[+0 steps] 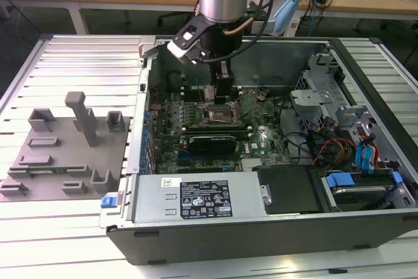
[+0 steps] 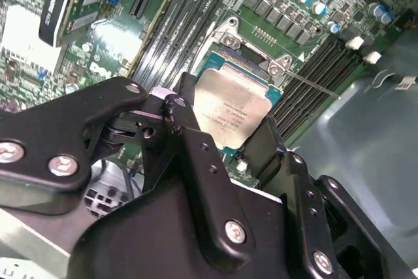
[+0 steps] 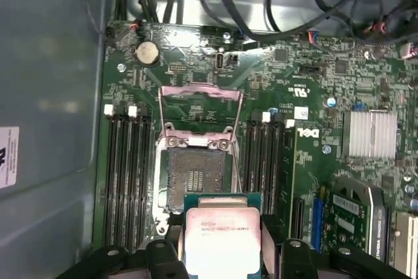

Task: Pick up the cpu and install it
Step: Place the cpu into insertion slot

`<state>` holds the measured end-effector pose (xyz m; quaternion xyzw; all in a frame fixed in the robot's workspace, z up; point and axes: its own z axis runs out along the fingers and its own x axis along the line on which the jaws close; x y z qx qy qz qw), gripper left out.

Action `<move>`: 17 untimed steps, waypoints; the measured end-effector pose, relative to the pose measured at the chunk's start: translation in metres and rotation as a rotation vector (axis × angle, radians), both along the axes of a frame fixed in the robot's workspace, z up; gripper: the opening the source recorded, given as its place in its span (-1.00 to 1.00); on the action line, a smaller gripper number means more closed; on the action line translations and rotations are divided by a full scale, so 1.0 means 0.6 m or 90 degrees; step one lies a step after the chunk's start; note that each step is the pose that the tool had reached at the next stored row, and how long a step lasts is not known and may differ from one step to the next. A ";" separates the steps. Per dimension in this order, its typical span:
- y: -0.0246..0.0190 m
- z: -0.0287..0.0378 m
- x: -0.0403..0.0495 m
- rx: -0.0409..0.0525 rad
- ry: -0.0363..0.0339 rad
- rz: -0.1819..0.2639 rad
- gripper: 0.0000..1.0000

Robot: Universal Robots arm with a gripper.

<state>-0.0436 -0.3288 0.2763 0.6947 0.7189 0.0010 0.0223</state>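
The cpu [image 3: 222,234], a flat square chip with a silvery metal top and a green rim, is clamped between two black fingers [image 3: 164,253]. My gripper [image 3: 222,247] is shut on the chip's opposite edges. The chip hangs just above the motherboard, over one edge of the open socket [image 3: 194,178], whose metal load plate [image 3: 199,104] is flipped up. In the second wrist view the cpu [image 2: 232,110] sits between the fingers [image 2: 186,132] of the gripper [image 2: 228,125], tilted slightly over the socket [image 2: 243,63]. In the exterior view the gripper [image 1: 221,93] reaches down into the computer case above the socket [image 1: 219,117].
Memory slots [image 3: 127,174] flank the socket on both sides. A graphics card [image 1: 210,143] lies just in front of it, with a power supply [image 1: 196,197] nearer still. Drive cages and cables [image 1: 353,148] fill the exterior view's right. A grey fixture plate [image 1: 59,155] lies outside the case on the left.
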 end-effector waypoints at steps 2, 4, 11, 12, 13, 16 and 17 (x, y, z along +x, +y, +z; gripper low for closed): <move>-0.0001 -0.001 0.000 0.0000 0.0001 -0.016 0.09; -0.0001 -0.001 0.000 -0.0001 0.0001 -0.019 0.09; -0.0001 -0.017 0.002 0.0000 0.0000 0.007 0.09; -0.0001 -0.023 0.003 0.0000 0.0000 0.008 0.09; 0.0000 -0.027 0.004 0.0000 0.0000 0.008 0.09; -0.0001 -0.036 0.005 -0.0001 0.0001 0.008 0.09; -0.0001 -0.042 0.006 0.0000 0.0000 0.008 0.09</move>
